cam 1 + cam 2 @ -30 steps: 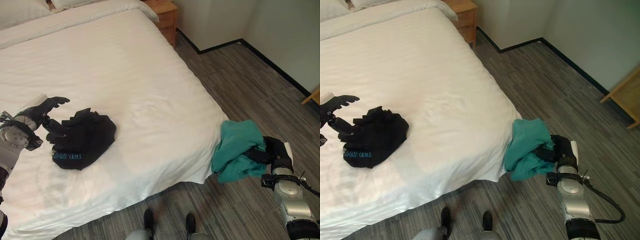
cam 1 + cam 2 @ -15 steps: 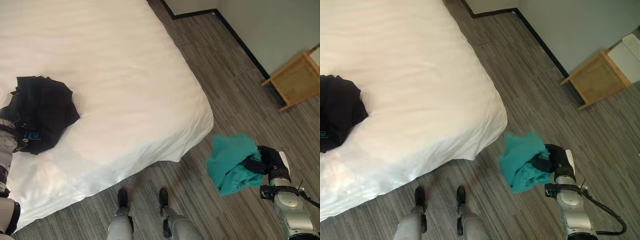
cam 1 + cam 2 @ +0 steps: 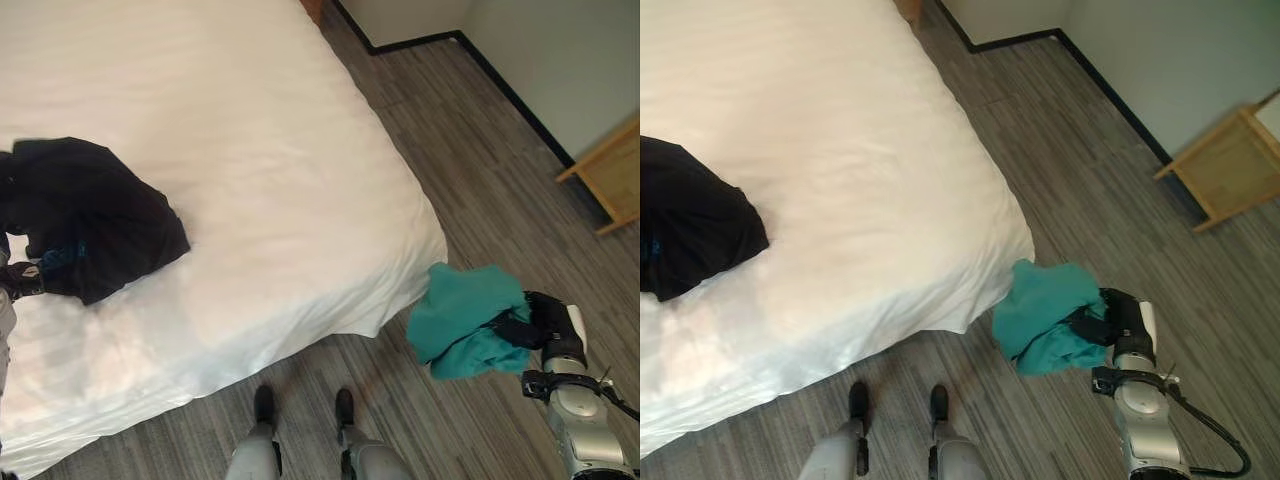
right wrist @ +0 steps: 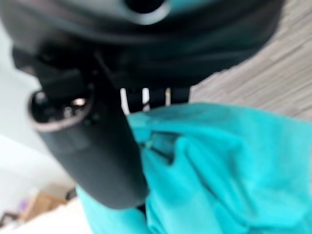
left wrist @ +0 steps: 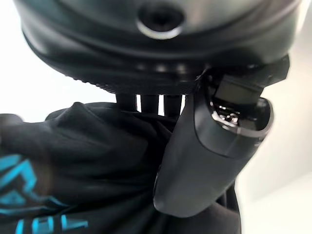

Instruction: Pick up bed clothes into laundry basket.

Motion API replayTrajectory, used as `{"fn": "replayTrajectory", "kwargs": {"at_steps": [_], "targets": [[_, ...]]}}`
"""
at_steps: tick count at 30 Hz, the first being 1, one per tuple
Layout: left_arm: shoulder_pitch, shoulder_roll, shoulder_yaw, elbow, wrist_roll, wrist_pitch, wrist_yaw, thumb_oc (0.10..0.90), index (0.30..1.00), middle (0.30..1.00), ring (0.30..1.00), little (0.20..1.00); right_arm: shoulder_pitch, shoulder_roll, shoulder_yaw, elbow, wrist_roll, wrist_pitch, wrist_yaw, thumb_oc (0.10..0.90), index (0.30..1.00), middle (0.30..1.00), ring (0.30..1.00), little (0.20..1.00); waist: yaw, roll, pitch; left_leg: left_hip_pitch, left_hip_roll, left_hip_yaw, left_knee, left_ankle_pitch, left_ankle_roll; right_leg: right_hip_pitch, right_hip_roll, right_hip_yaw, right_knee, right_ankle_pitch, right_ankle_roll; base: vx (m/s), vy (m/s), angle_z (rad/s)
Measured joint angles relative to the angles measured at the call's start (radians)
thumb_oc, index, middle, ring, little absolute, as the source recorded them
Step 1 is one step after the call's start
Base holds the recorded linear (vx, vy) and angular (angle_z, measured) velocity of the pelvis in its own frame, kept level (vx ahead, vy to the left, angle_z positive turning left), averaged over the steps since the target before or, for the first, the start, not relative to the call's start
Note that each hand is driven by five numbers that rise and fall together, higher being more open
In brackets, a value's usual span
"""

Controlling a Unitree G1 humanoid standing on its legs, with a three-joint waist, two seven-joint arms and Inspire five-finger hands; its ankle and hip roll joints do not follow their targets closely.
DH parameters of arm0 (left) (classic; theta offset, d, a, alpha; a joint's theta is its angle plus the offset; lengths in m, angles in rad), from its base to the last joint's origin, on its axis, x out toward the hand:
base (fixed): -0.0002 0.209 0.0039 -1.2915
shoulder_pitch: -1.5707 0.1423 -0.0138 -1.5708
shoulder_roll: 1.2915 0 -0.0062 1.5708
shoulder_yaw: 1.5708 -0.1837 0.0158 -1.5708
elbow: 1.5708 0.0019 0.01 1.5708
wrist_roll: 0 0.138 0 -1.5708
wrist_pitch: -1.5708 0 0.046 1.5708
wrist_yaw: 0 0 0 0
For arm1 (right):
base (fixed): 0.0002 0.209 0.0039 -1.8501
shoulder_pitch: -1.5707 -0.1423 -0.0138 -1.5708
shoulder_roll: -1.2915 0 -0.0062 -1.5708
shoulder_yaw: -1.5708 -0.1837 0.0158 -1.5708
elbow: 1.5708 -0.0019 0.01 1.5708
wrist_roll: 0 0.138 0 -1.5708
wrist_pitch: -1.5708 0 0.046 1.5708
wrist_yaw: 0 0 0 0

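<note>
Since half a second ago our head camera has swung, so the bed's corner sits further right in the eye views; against the sheet, the black garment (image 3: pixel 90 215) has shifted only slightly, and the teal garment (image 3: pixel 462 318) has stayed in our right hand (image 3: pixel 548 318) off the corner of the bed. We see the black garment, with light blue lettering on it, lying bunched on the white bed (image 3: pixel 260 150) near its left side. Our left hand (image 5: pixel 209 151) is clamped on it: in the left wrist view the thumb presses into the dark cloth and the fingers run down behind a fold. Our right hand has its thumb and fingers curled round a bunch of the teal garment, which hangs above the grey wood-look floor (image 3: pixel 470 170), just beside the drooping sheet. A light wooden stand (image 3: pixel 1230 165) sits by the wall.
</note>
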Motion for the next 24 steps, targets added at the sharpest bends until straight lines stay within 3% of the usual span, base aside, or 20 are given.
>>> {"fn": "replayTrajectory", "kwargs": {"at_steps": [3, 5, 6, 8, 9, 10, 11, 13, 15, 16, 17, 18, 22, 24], "targets": [[0.046, -0.175, 0.064, -0.102, -0.026, -0.033, 0.023, 0.400, 0.300, 0.300, 0.300, 0.300, -0.009, 0.000, -0.036, 0.002, 0.000, 0.001, -0.011, 0.400, 0.300, 0.300, 0.300, 0.300, 0.012, 0.042, -0.019, 0.032, 0.002, -0.002, 0.000, -0.003, -0.005, 0.030, 0.003, -0.008, 0.005, -0.013, 0.000, -0.09, -0.122, 0.04], [0.050, -0.262, 0.066, -0.127, -0.058, -0.045, 0.021, 0.400, 0.300, 0.300, 0.300, 0.300, -0.028, -0.001, -0.033, 0.001, 0.000, 0.001, -0.010, 0.400, 0.300, 0.300, 0.300, 0.300, 0.021, 0.044, -0.021, 0.042, 0.001, 0.002, 0.026, -0.014, -0.020, 0.024, 0.011, 0.010, 0.020, -0.026, -0.010, -0.26, -0.079, -0.27], [0.069, -0.304, 0.064, -0.143, -0.082, -0.047, 0.020, 0.400, 0.300, 0.300, 0.300, 0.300, -0.057, 0.001, -0.020, 0.004, 0.000, 0.002, -0.008, 0.400, 0.300, 0.300, 0.300, 0.300, 0.029, 0.031, -0.013, 0.033, 0.001, -0.037, 0.081, -0.025, -0.034, 0.004, 0.013, 0.051, 0.052, -0.042, -0.015, -0.24, -0.028, -0.95], [0.121, -0.394, 0.069, -0.151, -0.121, -0.046, 0.014, 0.400, 0.300, 0.300, 0.300, 0.300, -0.123, 0.017, -0.002, -0.003, 0.002, 0.000, 0.001, 0.400, 0.300, 0.300, 0.300, 0.300, 0.061, -0.012, 0.000, 0.019, -0.031, -0.208, 0.213, -0.050, -0.055, -0.027, -0.004, 0.173, 0.119, -0.077, -0.021, -0.11, 0.016, -1.52], [0.142, -0.452, 0.057, -0.150, -0.137, -0.043, 0.012, 0.400, 0.300, 0.300, 0.300, 0.300, -0.121, 0.017, -0.004, -0.027, 0.002, -0.001, 0.004, 0.400, 0.300, 0.300, 0.300, 0.300, 0.065, -0.019, -0.001, 0.020, -0.032, -0.274, 0.274, -0.084, -0.052, -0.028, -0.004, 0.228, 0.125, -0.075, -0.021, -0.03, 0.119, -1.49], [0.165, -0.492, 0.051, -0.158, -0.152, -0.043, 0.008, 0.400, 0.300, 0.300, 0.300, 0.300, -0.121, 0.019, -0.011, -0.058, 0.002, -0.003, 0.004, 0.400, 0.300, 0.300, 0.300, 0.300, 0.056, -0.010, -0.016, 0.015, -0.034, -0.299, 0.336, -0.139, -0.052, -0.031, 0.010, 0.259, 0.129, -0.075, -0.018, -0.08, 0.166, -1.37], [0.173, -0.553, 0.045, -0.167, -0.154, -0.044, 0.005, 0.400, 0.300, 0.300, 0.300, 0.300, -0.104, 0.029, -0.032, -0.108, 0.002, -0.003, 0.004, 0.400, 0.300, 0.300, 0.300, 0.300, 0.035, 0.003, -0.028, 0.008, -0.032, -0.350, 0.460, -0.234, -0.049, -0.039, 0.032, 0.307, 0.127, -0.063, -0.002, -0.08, 0.177, -1.43], [0.221, -0.648, 0.061, -0.235, -0.170, -0.046, 0.004, 0.400, 0.300, 0.300, 0.300, 0.300, -0.088, 0.083, -0.053, -0.190, 0.005, -0.037, 0.001, 0.400, 0.300, 0.300, 0.300, 0.300, -0.032, -0.003, -0.076, 0.050, -0.022, -0.376, 0.465, -0.354, -0.018, -0.114, 0.089, 0.432, 0.144, -0.036, 0.026, -0.11, 0.137, -1.89], [0.223, -0.662, 0.026, -0.257, -0.181, -0.042, -0.008, 0.400, 0.300, 0.300, 0.300, 0.300, -0.085, 0.154, -0.090, -0.215, 0.006, -0.045, -0.017, 0.400, 0.300, 0.300, 0.300, 0.300, -0.077, -0.035, -0.101, 0.079, -0.024, -0.363, 0.416, -0.423, -0.011, -0.166, 0.114, 0.525, 0.151, -0.001, 0.068, -0.16, 0.067, -1.92], [0.223, -0.655, 0.009, -0.256, -0.190, -0.042, -0.015, 0.400, 0.300, 0.300, 0.300, 0.300, -0.077, 0.171, -0.095, -0.211, 0.008, -0.046, -0.026, 0.400, 0.300, 0.300, 0.300, 0.300, -0.091, -0.048, -0.108, 0.082, -0.028, -0.347, 0.385, -0.437, -0.008, -0.178, 0.112, 0.537, 0.158, 0.014, 0.080, -0.19, 0.031, -1.52], [0.205, -0.647, -0.033, -0.247, -0.192, -0.028, -0.028, 0.400, 0.300, 0.300, 0.300, 0.300, -0.033, 0.188, -0.116, -0.207, 0.010, -0.044, -0.042, 0.400, 0.300, 0.300, 0.300, 0.300, -0.127, -0.073, -0.117, 0.104, -0.058, -0.328, 0.373, -0.433, 0.006, -0.186, 0.098, 0.544, 0.159, 0.024, 0.080, -0.22, 0.039, -1.17], [0.197, -0.647, -0.068, -0.249, -0.191, -0.027, -0.041, 0.400, 0.300, 0.300, 0.300, 0.300, 0.007, 0.191, -0.135, -0.207, 0.010, -0.043, -0.055, 0.400, 0.300, 0.300, 0.300, 0.300, -0.145, -0.081, -0.124, 0.123, -0.085, -0.318, 0.373, -0.440, 0.019, -0.192, 0.089, 0.547, 0.155, 0.035, 0.095, -0.35, 0.134, -1.11], [0.157, -0.602, -0.134, -0.260, -0.170, -0.026, -0.066, 0.400, 0.300, 0.300, 0.300, 0.300, 0.084, 0.195, -0.130, -0.212, -0.001, -0.039, -0.065, 0.400, 0.300, 0.300, 0.300, 0.300, -0.204, -0.071, -0.130, 0.125, -0.155, -0.274, 0.368, -0.441, 0.057, -0.224, 0.040, 0.576, 0.140, 0.076, 0.130, -0.42, 0.167, -0.89], [0.147, -0.571, -0.125, -0.268, -0.106, -0.028, -0.087, 0.400, 0.300, 0.300, 0.300, 0.300, 0.085, 0.195, -0.070, -0.209, -0.008, -0.024, -0.061, 0.400, 0.300, 0.300, 0.300, 0.300, -0.186, -0.058, -0.126, 0.094, -0.173, -0.234, 0.422, -0.442, 0.059, -0.259, 0.043, 0.481, 0.137, 0.153, 0.081, -0.44, 0.004, -0.74]]}}
